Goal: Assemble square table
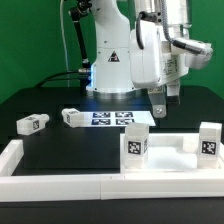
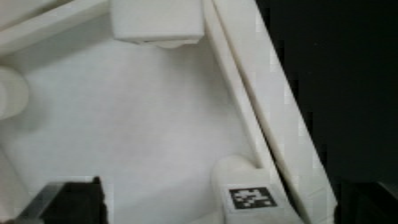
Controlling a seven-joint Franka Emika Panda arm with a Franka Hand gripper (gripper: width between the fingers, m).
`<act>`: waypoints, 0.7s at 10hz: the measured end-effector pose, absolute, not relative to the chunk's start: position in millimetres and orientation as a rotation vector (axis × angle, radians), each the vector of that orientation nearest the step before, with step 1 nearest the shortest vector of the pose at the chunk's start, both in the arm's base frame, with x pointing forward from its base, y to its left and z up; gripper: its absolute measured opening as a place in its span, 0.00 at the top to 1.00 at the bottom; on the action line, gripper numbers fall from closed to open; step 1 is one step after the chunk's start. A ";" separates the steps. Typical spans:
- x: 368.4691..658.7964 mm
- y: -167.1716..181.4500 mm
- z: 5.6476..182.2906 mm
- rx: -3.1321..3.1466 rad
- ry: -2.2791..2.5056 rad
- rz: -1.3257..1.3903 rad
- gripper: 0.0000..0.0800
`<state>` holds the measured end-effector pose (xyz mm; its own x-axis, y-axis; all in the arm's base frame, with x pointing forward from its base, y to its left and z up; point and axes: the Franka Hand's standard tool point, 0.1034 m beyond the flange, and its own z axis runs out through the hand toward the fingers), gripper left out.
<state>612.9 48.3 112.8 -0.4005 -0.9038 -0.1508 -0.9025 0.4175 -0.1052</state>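
The white square tabletop lies at the front on the exterior view's right. Two white legs stand upright on it, one nearer the middle and one at the right. Two more legs lie loose on the black table at the left. My gripper hangs above the tabletop, between the two standing legs, open and empty. In the wrist view the gripper looks down on the tabletop's flat face, its raised rim, a tag and a leg.
The marker board lies flat in front of the robot base. Low white border strips run along the front and the left corner.
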 end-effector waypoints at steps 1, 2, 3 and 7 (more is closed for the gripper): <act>611.8 46.9 111.5 -1.612 2.462 -0.036 0.19; 599.4 43.8 105.0 -1.624 2.434 -0.077 0.19; 582.2 41.8 100.3 -1.665 2.402 -0.093 0.19; 556.6 40.3 91.1 -1.717 2.381 -0.075 0.19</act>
